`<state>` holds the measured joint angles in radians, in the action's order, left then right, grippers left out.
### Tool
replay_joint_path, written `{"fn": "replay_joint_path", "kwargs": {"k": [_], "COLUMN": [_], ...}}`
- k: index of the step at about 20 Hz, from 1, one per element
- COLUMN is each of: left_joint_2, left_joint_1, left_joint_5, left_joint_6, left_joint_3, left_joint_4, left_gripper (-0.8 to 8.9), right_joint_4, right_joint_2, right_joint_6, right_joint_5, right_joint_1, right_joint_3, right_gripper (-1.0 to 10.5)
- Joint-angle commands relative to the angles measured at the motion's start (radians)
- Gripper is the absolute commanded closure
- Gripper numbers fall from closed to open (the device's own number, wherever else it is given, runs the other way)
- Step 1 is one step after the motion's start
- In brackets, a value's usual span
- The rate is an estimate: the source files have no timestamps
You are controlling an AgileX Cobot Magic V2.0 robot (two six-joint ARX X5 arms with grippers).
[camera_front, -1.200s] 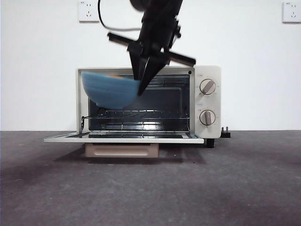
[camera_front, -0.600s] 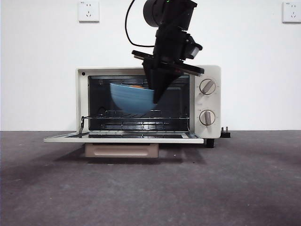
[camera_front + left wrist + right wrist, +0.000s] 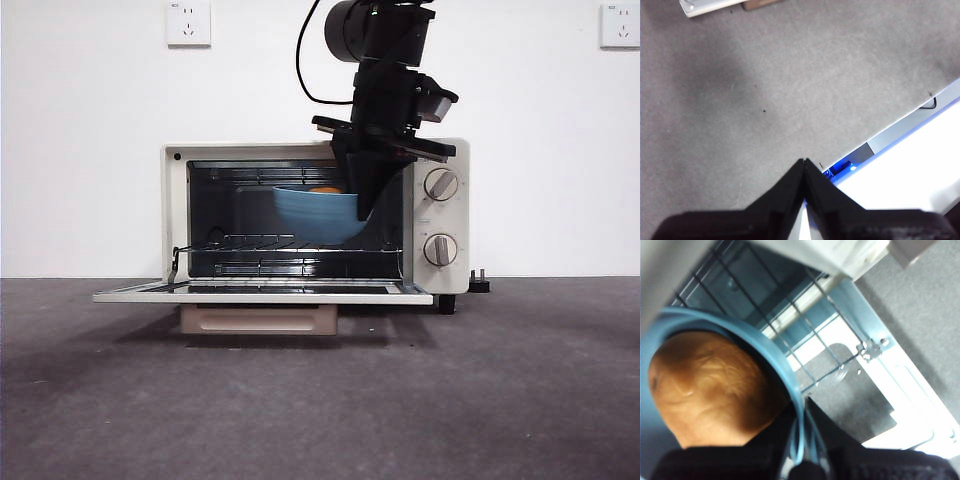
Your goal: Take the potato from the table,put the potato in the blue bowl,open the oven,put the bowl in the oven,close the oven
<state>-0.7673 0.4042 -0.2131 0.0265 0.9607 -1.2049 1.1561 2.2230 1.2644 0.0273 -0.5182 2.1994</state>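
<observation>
The oven (image 3: pixel 438 160) stands with its door (image 3: pixel 262 294) folded down flat. Hanging inside the cavity, just above the wire rack (image 3: pixel 250 242), is the blue bowl (image 3: pixel 316 216). My right gripper (image 3: pixel 360 207) comes down from above and is shut on the bowl's right rim. An orange sliver of the potato (image 3: pixel 325 189) peeks over that rim. In the right wrist view the potato (image 3: pixel 710 385) fills the bowl (image 3: pixel 790 385), and the right gripper (image 3: pixel 802 409) pinches the rim. My left gripper (image 3: pixel 804 162) is shut and holds nothing over the table (image 3: pixel 790 85).
Two knobs (image 3: pixel 441 184) sit on the oven's right panel, and a plug (image 3: pixel 480 282) lies behind it. The open door juts toward the camera above the table (image 3: pixel 320 400). The table's edge (image 3: pixel 900 125) runs close by the left gripper.
The right gripper has carried the bowl with the potato rightward and from the upper left of the oven's front into the cavity, closer to the rack.
</observation>
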Motion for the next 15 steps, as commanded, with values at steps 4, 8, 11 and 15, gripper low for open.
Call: {"fn": "replay_joint_path", "kwargs": {"k": [4,8,11,15], "left_joint_2": [-0.019,-0.019,-0.019,-0.018], "left_joint_1": [-0.003,-0.003,-0.003,-0.003], "left_joint_5": [-0.003,-0.003,-0.003,-0.003], "left_joint_6": [-0.004,-0.004,-0.004,-0.004], "left_joint_3": [0.001,0.001,0.001,0.001], "left_joint_4": [-0.006,-0.006,-0.011,-0.014], "left_gripper": [8.19,8.19,8.19,8.19], "right_joint_4": [-0.005,-0.006,-0.005,0.001], "right_joint_2": [0.02,0.02,0.011,0.001], "right_joint_6": [-0.032,-0.042,-0.065,-0.112], "right_joint_5": [0.02,0.03,0.03,0.033], "right_joint_1": [0.009,0.009,0.009,0.008], "right_joint_3": [0.006,0.006,0.008,0.029], "right_gripper": [7.7,7.5,7.5,7.5]}}
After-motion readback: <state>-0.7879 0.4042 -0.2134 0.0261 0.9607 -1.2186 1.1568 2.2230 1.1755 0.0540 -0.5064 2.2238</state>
